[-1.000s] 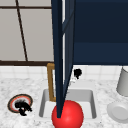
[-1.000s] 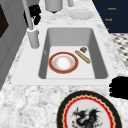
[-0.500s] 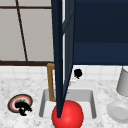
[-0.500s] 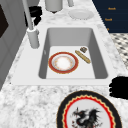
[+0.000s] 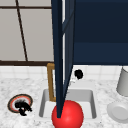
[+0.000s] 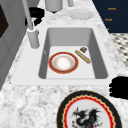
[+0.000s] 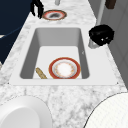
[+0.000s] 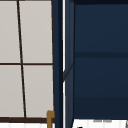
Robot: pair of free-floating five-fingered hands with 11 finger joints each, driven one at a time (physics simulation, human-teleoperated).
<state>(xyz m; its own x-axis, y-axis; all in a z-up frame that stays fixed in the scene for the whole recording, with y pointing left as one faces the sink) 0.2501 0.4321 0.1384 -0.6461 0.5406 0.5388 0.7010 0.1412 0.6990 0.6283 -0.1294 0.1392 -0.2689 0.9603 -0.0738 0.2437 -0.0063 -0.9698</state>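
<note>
The dragon plate (image 6: 88, 113) was laid flat on the marble surface (image 6: 30, 105), left of the sink (image 6: 100, 62). The left robot hand (image 5: 23, 107) was held over its front edge with fingers hanging down, loose and apart, nothing gripped. The right robot hand (image 5: 79, 74) was hung by the tap (image 6: 32, 37) behind the sink; its fingers could not be told. A red-rimmed plate (image 6: 63, 62) and a brown stick (image 6: 82, 56) were seen in the sink. A blue cabinet door (image 5: 60, 57) was seen open above
</note>
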